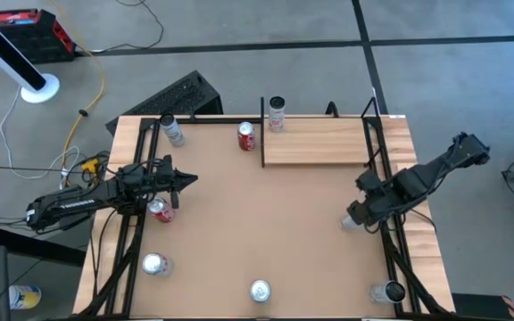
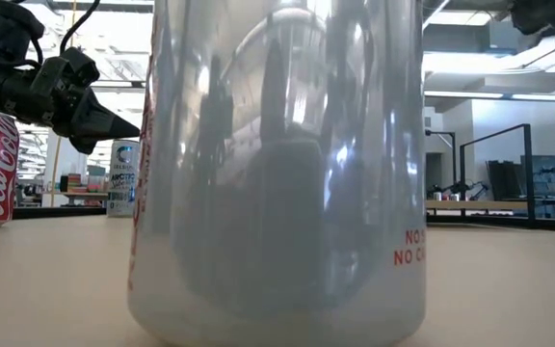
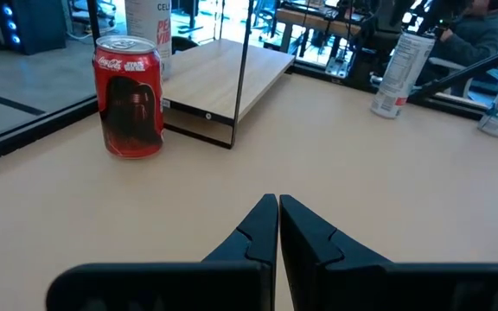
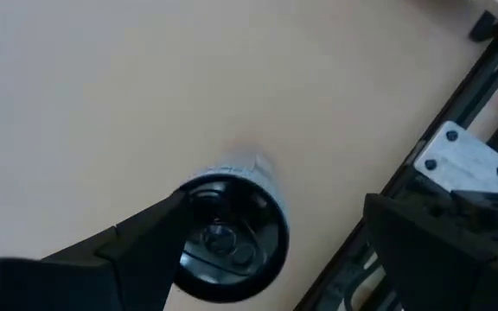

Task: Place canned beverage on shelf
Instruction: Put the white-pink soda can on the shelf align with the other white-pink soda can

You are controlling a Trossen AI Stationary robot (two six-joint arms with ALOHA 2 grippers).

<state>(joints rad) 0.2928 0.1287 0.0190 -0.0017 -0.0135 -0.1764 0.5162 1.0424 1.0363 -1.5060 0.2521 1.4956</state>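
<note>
Shelf holds one can; red can beside rail.

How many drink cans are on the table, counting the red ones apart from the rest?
Red cans: 2
Other cans, pale or silver: 6
Total: 8

Eight cans (two red), one shelf, two arms.
</note>
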